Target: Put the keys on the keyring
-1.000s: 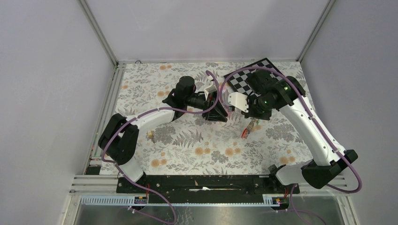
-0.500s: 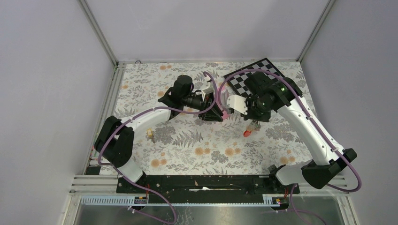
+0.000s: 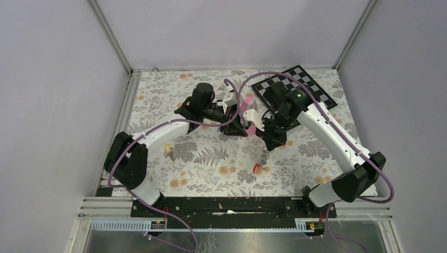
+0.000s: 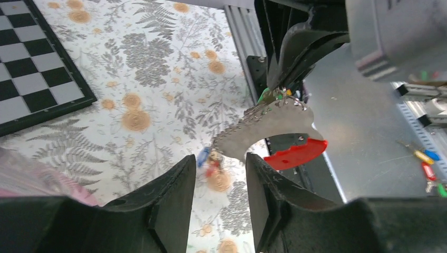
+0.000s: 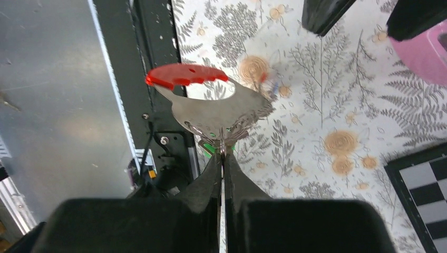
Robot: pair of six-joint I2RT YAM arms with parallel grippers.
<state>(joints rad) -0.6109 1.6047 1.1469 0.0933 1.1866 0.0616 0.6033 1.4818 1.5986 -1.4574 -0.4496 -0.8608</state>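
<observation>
Nearest the arm bases, the keyring (image 5: 216, 113) is held over the floral bench (image 3: 211, 174). Its red bar points toward the near edge and its silver side is pinched in the closed right gripper (image 5: 222, 145). Just beyond, the left gripper (image 4: 217, 163) faces it, jaws partly apart with nothing between them (a clear container with pink ends (image 3: 248, 113) is close beside its fingers; contact unclear). Farthest back lies a checkerboard (image 3: 311, 87).
</observation>
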